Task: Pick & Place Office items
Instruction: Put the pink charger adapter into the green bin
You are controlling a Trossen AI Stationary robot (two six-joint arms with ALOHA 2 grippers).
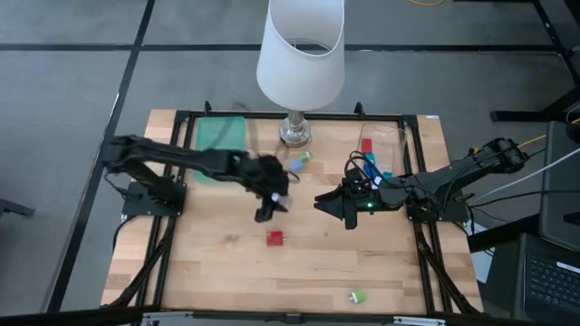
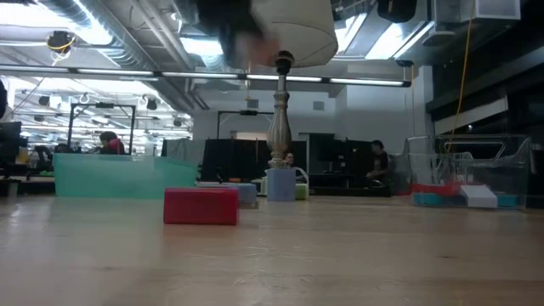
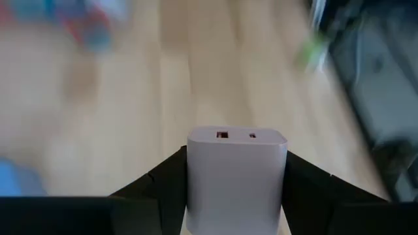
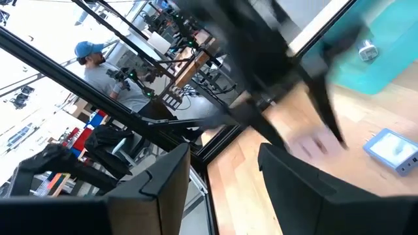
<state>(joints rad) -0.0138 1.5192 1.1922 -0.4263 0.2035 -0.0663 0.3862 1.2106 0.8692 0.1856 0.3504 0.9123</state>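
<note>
My left gripper (image 1: 265, 210) hangs over the middle of the table, shut on a white block (image 3: 236, 153) that has two small slots in its end face. A red block (image 1: 275, 238) lies flat on the wood just on the near side of it and shows large in the low view (image 2: 201, 206). A green piece (image 1: 359, 296) lies near the front edge. Small pieces (image 1: 299, 161) lie by the lamp base. My right gripper (image 1: 328, 203) hovers open to the right of centre, nothing between its fingers (image 4: 166, 179). My left gripper pinches the white block by its two opposite sides (image 3: 196, 189) between its two fingers, one finger on each side. The slotted end face sticks out past the fingertips. The fingers slant downward over the table, and the block is clear of the wood.
A lamp with a white shade (image 1: 301, 50) stands at the back centre on a glass base (image 1: 294, 131). A green bin stands at the back left. A clear bin (image 1: 385, 149) at the back right holds red and blue pieces. People sit beyond the table.
</note>
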